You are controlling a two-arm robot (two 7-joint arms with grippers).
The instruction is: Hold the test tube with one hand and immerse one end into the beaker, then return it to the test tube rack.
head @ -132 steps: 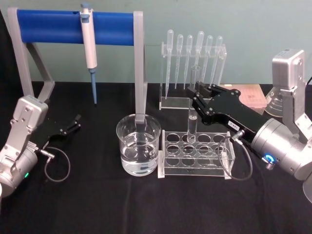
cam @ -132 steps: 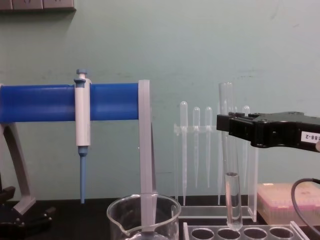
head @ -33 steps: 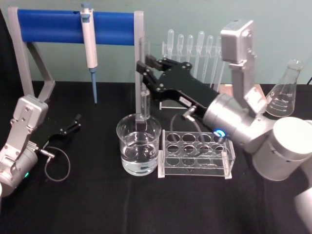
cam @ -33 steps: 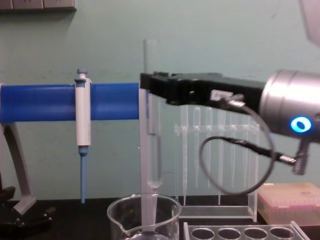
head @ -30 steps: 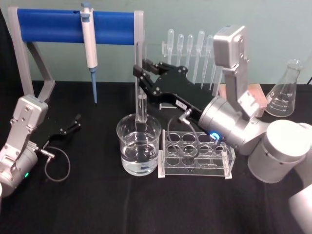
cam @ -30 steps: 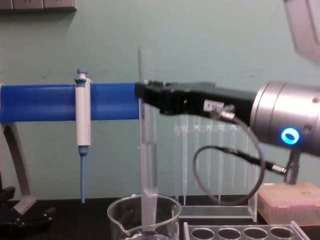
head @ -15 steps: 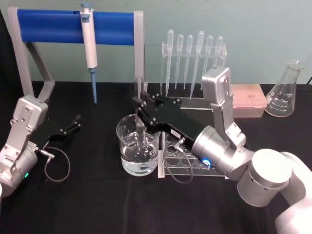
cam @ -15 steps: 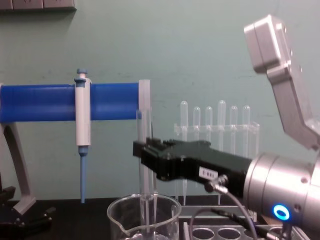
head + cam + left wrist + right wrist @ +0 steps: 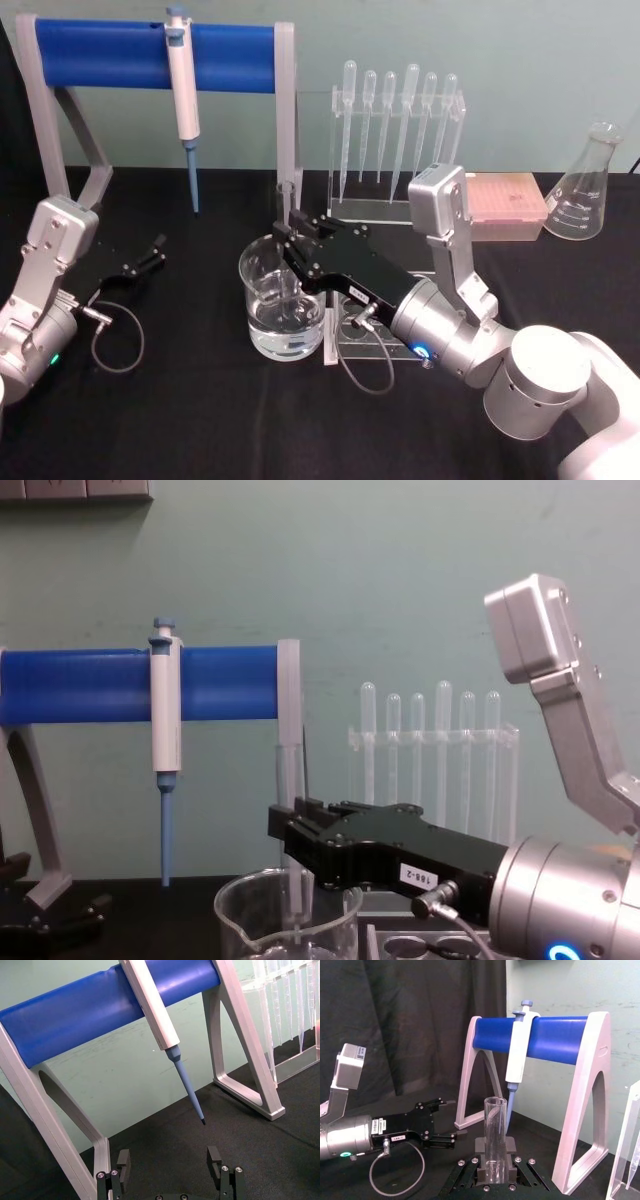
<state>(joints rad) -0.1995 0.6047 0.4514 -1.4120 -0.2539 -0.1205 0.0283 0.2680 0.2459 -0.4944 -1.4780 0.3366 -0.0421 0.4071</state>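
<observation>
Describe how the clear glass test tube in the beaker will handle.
The clear glass test tube looks thin-walled: probably light, stiff, brittle. Smooth and round in the black right gripper, it may slip or roll.

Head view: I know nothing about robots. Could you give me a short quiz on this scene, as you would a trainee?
1. True or false: the robot's left black gripper holds the clear glass test tube.
2. Where is the tube's lower end? A) in the clear plastic rack B) inside the wide glass beaker C) lying on the table
3. How many thin translucent plastic pipettes hang in the stand at the back?
Key: 1 false, the right black gripper is shut on it; 2 B; 3 six.
</observation>
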